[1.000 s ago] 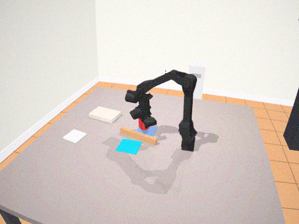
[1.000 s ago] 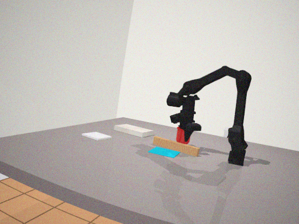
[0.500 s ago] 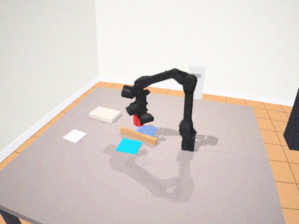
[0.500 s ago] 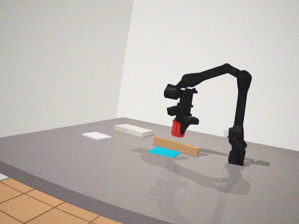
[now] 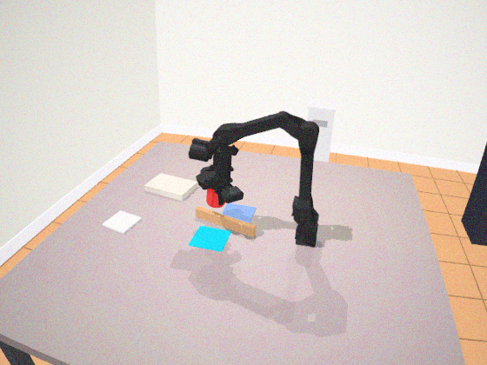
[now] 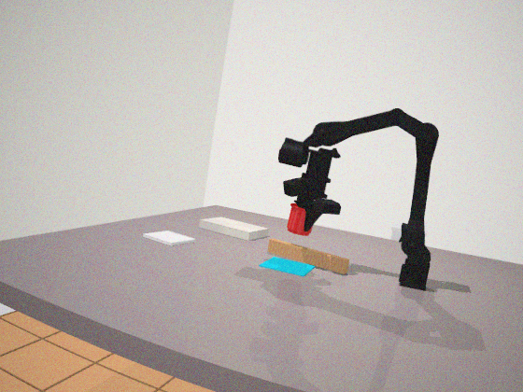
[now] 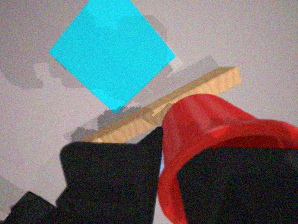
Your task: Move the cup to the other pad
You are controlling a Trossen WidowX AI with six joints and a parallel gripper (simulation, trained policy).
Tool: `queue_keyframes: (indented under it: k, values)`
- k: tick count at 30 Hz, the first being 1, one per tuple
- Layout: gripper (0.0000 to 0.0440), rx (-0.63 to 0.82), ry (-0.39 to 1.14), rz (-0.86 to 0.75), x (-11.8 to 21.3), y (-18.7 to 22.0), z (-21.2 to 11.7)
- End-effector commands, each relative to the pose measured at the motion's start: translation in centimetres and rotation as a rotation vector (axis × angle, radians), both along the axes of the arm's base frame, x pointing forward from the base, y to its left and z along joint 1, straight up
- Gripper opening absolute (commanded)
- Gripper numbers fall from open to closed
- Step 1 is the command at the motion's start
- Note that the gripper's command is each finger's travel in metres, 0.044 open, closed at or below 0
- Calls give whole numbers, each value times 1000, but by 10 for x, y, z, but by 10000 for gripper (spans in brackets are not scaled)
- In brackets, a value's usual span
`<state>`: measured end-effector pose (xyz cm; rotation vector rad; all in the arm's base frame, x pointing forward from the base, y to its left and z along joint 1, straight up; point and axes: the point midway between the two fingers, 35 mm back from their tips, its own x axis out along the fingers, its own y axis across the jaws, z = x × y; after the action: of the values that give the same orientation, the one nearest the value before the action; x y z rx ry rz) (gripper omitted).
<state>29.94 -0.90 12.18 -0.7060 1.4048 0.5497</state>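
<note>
While the black 2-fingered claw grips the wall of the red round plastic-looking cup, the cup hangs above the grey-mauve flat desk, slightly tilted in the exterior view. Marbles: cannot tell, cup interior mostly hidden behind a finger in the wrist view.

Below, 1 tan wooden-looking upright bar stands between 2 square flat pads: the bright cyan pad on one side, the blue thin pad on the other. Cup on neither pad; in the air, near the bar.

Elsewhere on the desk: 1 cream rectangular block, and 1 smaller white square slab near it, the 2 apart. Black jointed arm arches over from its foot on the desk, claw pointing down.

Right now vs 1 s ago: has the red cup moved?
Yes. In the exterior view the red cup has risen: its bottom, then hidden behind the wooden bar, now shows above it.
</note>
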Motion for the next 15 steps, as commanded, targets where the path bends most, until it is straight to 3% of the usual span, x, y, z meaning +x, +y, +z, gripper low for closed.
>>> queue_keyframes:
  k: [1,15]
  values:
    - [0,9,-19,15,6,11,2]
    - [0,23,-53,85,15,59,-5]
